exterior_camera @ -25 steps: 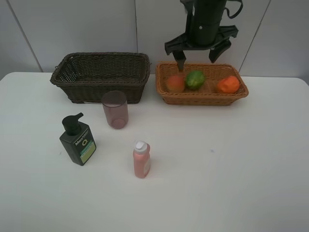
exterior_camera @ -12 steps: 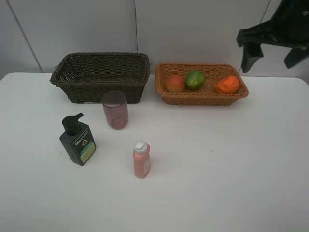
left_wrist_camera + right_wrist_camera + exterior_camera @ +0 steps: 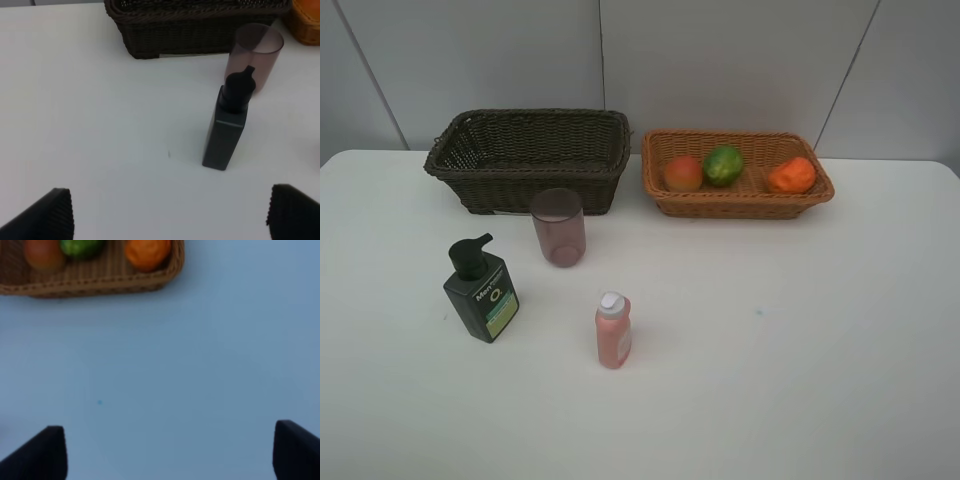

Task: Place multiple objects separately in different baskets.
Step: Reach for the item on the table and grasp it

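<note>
**Exterior high view.** The dark brown basket [image 3: 528, 155] and the tan basket [image 3: 738, 205] stand side by side at the far edge of the table [image 3: 800, 330]. The tan basket holds the peach [image 3: 684, 173], the green fruit [image 3: 724, 165] and the orange [image 3: 792, 175]. The mauve cup [image 3: 558, 227] stands upright just in front of the dark brown basket. The pump bottle [image 3: 480, 290] and the pink bottle [image 3: 613, 330] stand upright nearer the front, well apart. The pump bottle's label carries white lettering too small to read.

**Left wrist view.** The left gripper [image 3: 172, 215] is spread wide and holds nothing. The pump bottle stands ahead of it, not touching; the mauve cup is just behind the bottle.

**Right wrist view.** The right gripper [image 3: 167, 452] is spread apart and empty over bare table. The tan basket with its three fruits lies well ahead.
</note>
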### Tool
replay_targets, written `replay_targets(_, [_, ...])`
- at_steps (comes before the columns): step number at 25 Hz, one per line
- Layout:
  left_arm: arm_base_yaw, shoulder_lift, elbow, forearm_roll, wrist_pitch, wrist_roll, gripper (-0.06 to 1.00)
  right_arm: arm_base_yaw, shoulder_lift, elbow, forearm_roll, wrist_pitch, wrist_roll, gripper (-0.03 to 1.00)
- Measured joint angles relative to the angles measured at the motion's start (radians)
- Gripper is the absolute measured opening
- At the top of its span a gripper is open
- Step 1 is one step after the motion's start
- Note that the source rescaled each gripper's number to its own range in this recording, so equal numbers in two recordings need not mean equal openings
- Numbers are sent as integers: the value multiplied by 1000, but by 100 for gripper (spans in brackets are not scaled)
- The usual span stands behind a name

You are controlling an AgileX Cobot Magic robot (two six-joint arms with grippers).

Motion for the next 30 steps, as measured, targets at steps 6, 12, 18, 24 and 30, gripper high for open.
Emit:
replay_targets(6, [0, 0, 0, 0, 0, 0, 100, 0, -331, 47, 55, 22, 1, 67])
replay_targets(12, [0, 0, 0, 0, 0, 0, 100, 1, -435, 72, 97, 49, -6, 67])
replay_targets(18, [0, 0, 0, 0, 0, 0, 100, 1, -435, 206, 92, 49, -32, 67])
replay_targets(24, [0, 0, 0, 0, 0, 0, 100, 1, -435, 277, 39, -18, -45, 67])
replay_targets(30, [0, 0, 0, 0, 0, 0, 100, 1, -434, 303, 58, -91, -126, 67])
